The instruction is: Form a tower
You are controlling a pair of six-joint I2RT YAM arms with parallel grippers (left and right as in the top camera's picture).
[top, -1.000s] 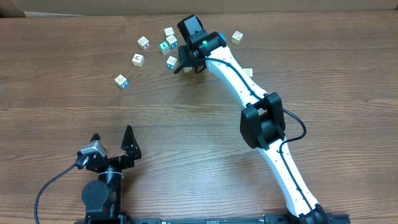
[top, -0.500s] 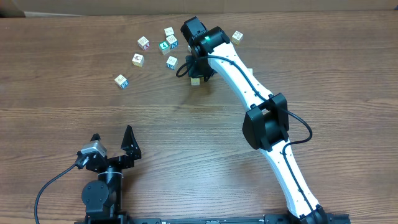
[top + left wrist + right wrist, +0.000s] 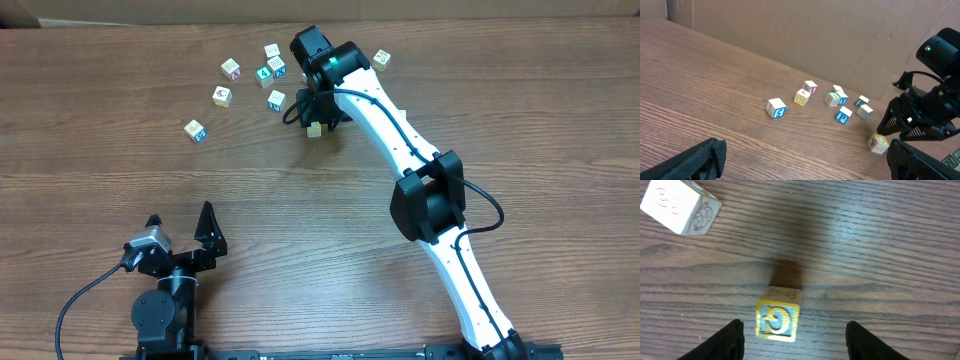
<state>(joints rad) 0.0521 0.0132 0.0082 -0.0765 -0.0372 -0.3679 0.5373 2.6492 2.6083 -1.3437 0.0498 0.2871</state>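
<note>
pale cube (image 3: 677, 207): clipped by top edge | loose cubes (image 3: 221, 96): prints unreadably small

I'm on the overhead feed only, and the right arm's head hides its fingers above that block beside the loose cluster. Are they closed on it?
Observer: No. The right wrist view shows the right fingers apart, with bare wood between each one and the block.
Operator: Is it sitting on another block?
Observer: No. From the side, in the left wrist view, it rests alone on the table with nothing under it.
Operator: Any markings I can track it by?
Observer: The face toward the right wrist camera has a yellow border around a yellow figure on blue-and-white stripes.
</note>
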